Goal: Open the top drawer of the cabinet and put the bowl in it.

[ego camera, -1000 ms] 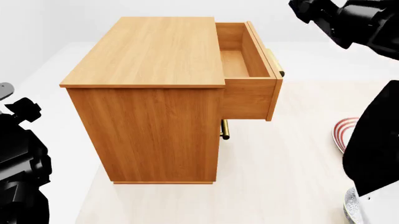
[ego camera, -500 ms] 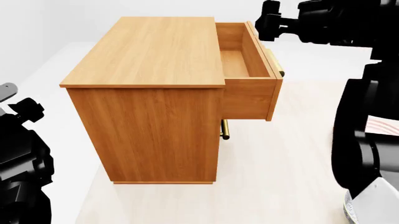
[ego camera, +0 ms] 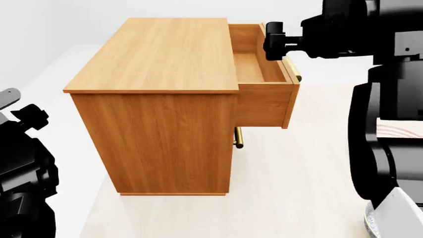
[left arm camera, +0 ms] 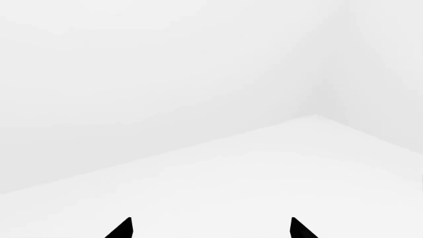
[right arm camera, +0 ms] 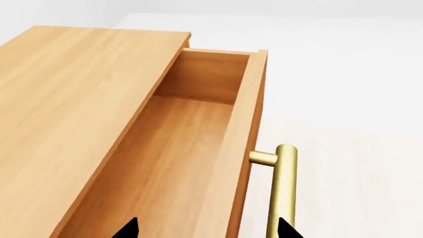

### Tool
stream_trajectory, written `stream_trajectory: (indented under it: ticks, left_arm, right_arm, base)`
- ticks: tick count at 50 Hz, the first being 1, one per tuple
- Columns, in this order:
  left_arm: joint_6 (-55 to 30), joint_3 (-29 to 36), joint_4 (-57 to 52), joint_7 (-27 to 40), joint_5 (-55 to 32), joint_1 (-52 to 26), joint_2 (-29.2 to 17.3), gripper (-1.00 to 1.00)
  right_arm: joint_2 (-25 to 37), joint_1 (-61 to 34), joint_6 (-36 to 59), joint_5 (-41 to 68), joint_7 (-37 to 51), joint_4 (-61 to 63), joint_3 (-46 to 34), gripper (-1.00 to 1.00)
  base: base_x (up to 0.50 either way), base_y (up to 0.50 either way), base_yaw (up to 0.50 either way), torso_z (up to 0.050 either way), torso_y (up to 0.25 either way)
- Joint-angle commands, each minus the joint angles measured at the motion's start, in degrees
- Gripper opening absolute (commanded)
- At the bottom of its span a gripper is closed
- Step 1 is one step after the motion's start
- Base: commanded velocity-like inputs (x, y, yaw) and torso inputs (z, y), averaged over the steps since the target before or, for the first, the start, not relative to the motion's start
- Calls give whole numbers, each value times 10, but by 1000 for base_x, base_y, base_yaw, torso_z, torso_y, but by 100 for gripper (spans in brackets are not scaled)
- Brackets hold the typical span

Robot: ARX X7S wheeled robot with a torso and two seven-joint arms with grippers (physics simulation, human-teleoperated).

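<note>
The orange-brown cabinet [ego camera: 158,104] stands in the middle of the head view. Its top drawer [ego camera: 263,101] is pulled out to the right, and its inside [right arm camera: 178,148] is empty. My right gripper [ego camera: 274,39] hovers over the far end of the drawer's front. In the right wrist view it [right arm camera: 207,229] is open and empty, with its tips on either side of the front panel and the brass handle [right arm camera: 284,188]. Only a speckled sliver of the bowl [ego camera: 371,223] shows at the bottom right, behind my right arm. My left gripper [left arm camera: 210,228] is open and empty, facing bare white floor.
The second drawer's brass handle [ego camera: 238,138] sticks out below the open drawer. A strip of the red-ringed plate [ego camera: 396,130] shows through my right arm. My left arm [ego camera: 23,168] fills the lower left corner. Pale floor lies to the right of the cabinet.
My right arm has swung from the upper right corner leftward and down to the drawer front, and now covers most of the plate. The drawer and my left arm have stayed put.
</note>
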State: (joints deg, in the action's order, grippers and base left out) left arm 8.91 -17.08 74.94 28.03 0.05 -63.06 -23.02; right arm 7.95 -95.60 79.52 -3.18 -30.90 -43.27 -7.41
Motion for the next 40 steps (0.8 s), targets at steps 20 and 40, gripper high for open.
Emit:
stream_trajectory:
  ticks: [20,40]
  left_arm:
    - [-2,3,0,2,-1,-1,2,100]
    - [0,1,0,0,-3,0,1,100]
  right_arm:
    - [-4,2,-20,8,-5,-54,-27,100]
    - [4,20,-24,2,-19,-34,-77,100]
  base:
    - [0,0,0,0,0]
    - [0,0,0,0,0]
